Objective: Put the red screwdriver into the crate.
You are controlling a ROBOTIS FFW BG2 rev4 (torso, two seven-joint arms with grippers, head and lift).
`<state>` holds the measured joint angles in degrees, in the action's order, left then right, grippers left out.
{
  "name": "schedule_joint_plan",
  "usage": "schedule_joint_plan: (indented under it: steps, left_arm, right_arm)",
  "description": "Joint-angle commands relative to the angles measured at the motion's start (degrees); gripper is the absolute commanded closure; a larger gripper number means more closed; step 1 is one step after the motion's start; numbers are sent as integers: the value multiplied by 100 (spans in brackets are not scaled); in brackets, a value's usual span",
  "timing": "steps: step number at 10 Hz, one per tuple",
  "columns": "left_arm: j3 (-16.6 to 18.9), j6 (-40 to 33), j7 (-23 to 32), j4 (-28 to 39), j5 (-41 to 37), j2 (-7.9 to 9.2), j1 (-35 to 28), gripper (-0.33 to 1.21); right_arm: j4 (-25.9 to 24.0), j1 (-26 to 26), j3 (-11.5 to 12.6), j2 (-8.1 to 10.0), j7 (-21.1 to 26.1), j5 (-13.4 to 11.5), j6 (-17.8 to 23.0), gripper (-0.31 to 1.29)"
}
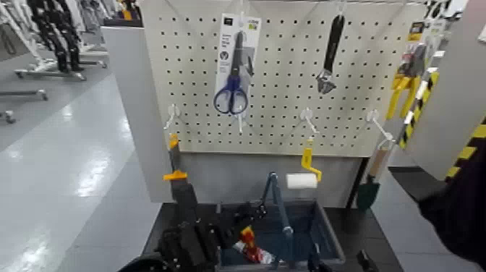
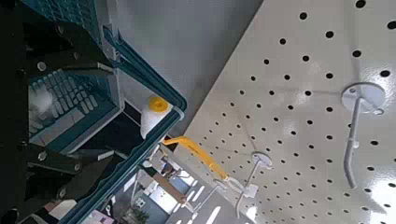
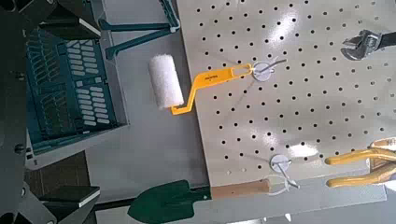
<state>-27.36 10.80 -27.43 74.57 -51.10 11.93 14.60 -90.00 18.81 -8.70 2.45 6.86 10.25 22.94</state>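
The red screwdriver, with a yellow mark on its handle, lies tilted inside the crate near its front left corner, over a red-and-white piece. My left gripper is low at the crate's left wall, just left of the screwdriver, open and holding nothing. In the left wrist view its dark fingers spread over the crate's slatted wall; the screwdriver is hidden there. My right gripper is low at the crate's front right, open and empty. The crate also shows in the right wrist view.
A pegboard stands behind the crate. It holds blue scissors, a wrench, yellow pliers, an orange-handled scraper, a paint roller and a green trowel. A black-and-yellow barrier is at the right.
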Motion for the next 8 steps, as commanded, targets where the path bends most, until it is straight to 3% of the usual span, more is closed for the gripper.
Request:
schedule_joint_plan:
  steps: [1, 3, 8]
  left_arm:
    - [-32, -404, 168, 93, -163, -7, -89, 17]
    - [214, -412, 273, 374, 171, 2, -159, 17]
    - [961, -1080, 862, 1271, 2122, 2, -836, 15]
  right_arm:
    - [0, 9, 0, 1, 0, 4, 0, 13]
    - [0, 9, 0, 1, 0, 13, 0, 13]
    - [0, 27, 35, -34, 0, 13, 71, 13]
